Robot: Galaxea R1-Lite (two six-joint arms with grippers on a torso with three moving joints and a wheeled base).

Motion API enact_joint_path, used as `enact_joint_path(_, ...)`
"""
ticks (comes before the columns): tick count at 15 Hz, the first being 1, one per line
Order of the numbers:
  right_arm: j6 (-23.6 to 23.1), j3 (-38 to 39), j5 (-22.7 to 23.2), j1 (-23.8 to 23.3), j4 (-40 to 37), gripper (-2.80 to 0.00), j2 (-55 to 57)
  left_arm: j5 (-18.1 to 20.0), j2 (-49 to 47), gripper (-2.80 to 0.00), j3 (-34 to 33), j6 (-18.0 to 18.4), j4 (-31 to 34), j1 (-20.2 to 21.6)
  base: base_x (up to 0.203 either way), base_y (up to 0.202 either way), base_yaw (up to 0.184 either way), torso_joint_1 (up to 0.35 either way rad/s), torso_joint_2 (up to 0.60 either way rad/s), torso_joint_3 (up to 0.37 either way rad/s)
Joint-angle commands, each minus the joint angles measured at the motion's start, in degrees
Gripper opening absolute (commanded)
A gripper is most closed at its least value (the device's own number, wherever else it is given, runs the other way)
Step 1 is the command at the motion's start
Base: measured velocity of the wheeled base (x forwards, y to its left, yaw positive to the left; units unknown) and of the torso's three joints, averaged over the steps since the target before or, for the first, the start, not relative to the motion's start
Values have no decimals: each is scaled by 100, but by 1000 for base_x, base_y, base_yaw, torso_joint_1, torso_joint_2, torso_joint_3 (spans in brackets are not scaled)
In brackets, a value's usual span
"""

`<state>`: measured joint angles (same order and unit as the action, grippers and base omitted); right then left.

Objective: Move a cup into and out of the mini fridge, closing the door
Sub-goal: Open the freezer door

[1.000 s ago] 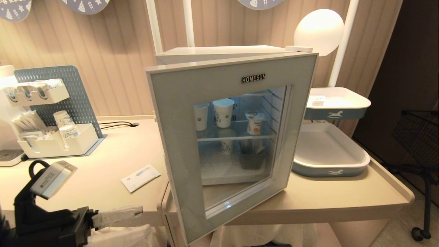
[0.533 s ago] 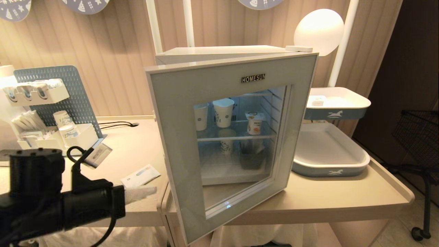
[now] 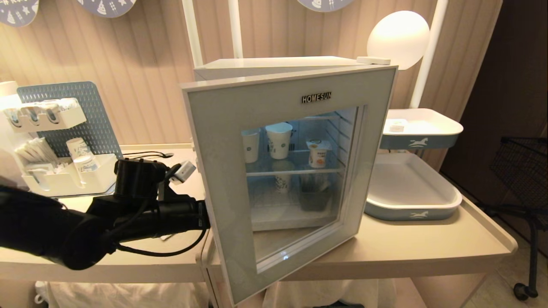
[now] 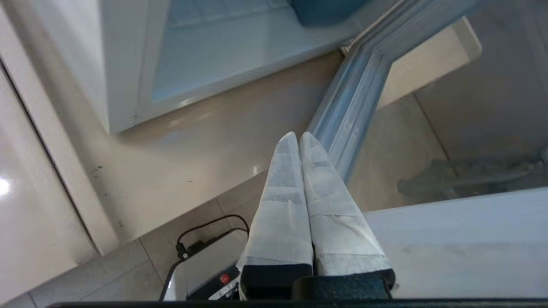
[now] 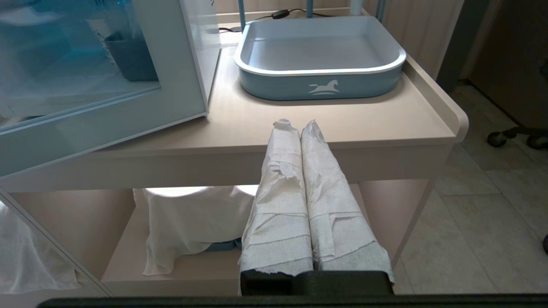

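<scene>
The fridge (image 3: 278, 68) is a white box on the table (image 3: 406, 252), and its door (image 3: 214, 171) stands swung open toward the camera. The door has a grey-blue frame, a big glass window and the word HOMESUN near its top.

Through the glass, the cup (image 3: 318, 153) sits on the lower glass shelf, toward the right. It is small, white and tapered, with an orange-yellow label and a wide flat lid. Two taller white paper cups (image 3: 279, 140) stand to its left on the same shelf, apart from it.

The left arm reaches in from the left, its end going behind the door's free edge. In the wrist view the left gripper (image 4: 298, 137) has its white-wrapped fingers pressed together with nothing between them, tips close to the door's inner frame.

The right gripper (image 5: 297, 125) is also closed and empty, held low before the table edge, near a blue tray (image 5: 321, 83).
</scene>
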<state>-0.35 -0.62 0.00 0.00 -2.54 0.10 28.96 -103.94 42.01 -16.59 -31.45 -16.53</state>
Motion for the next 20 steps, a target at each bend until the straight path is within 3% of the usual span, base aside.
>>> enact_joint_path(1,6,1,0,0,-1,-280,8,22,-162,-280,45,-17,-22,-358,0,0,0,0,0,0)
enact_joint_path(5,11,1,-7,0,7,-280,8,32,288,-280,-299,-36,-2,-1180,0,0,0,0,0,0)
enact_joint_path(9,18,1,-9,0,7,-280,8,-2,591,-280,-421,8,297,-2387,0,0,0,0,0,0)
enact_joint_path(11,18,1,-9,0,7,-280,8,-266,655,-280,-457,408,752,-3155,0,0,0,0,0,0)
enact_joint_path(12,18,1,-9,0,7,-280,8,-511,657,-280,-560,925,935,-3412,0,0,0,0,0,0)
enact_joint_path(13,18,1,-9,0,7,-280,8,-774,661,-280,-720,1362,1049,-3545,0,0,0,0,0,0)
enact_joint_path(14,18,1,-9,0,7,-280,8,-874,691,-280,-853,1489,1073,-3571,0,0,0,0,0,0)
enact_joint_path(20,18,1,-9,0,7,-280,8,-1174,1827,-280,-1655,1288,1039,-2976,0,0,0,0,0,0)
